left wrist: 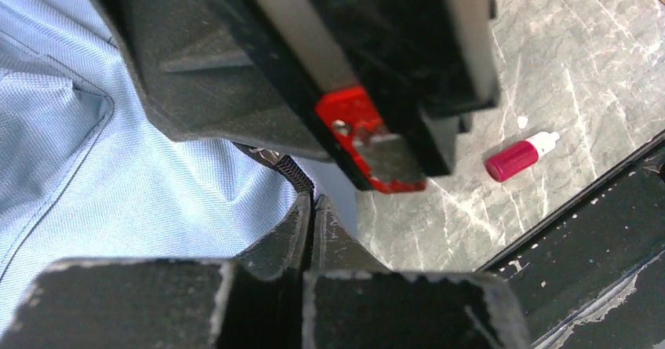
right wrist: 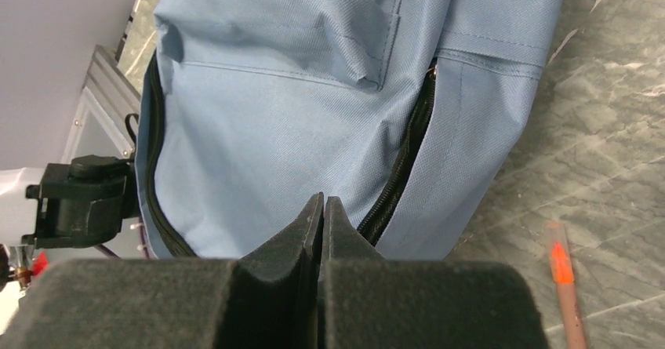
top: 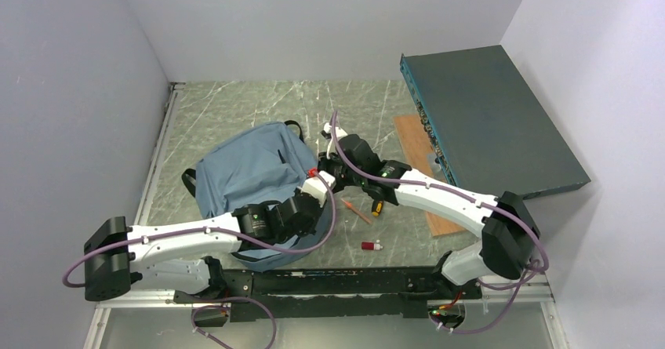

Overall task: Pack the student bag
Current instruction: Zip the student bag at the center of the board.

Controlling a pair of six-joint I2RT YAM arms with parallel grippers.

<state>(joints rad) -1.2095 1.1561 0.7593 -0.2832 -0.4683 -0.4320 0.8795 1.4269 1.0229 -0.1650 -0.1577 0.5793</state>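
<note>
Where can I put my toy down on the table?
Bare table lies behind the bag, up to the back wall, left of the box. It is crowded right of the bag, around the pencil and bottle.

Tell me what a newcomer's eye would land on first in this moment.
First, the dusty-blue student bag slumped mid-table. At its right edge the left fingers are pinched shut at its black zipper, and the right fingers are shut against the fabric nearby. Next come the dark teal box in the far right corner and a small red bottle lying loose near the front edge.
</note>
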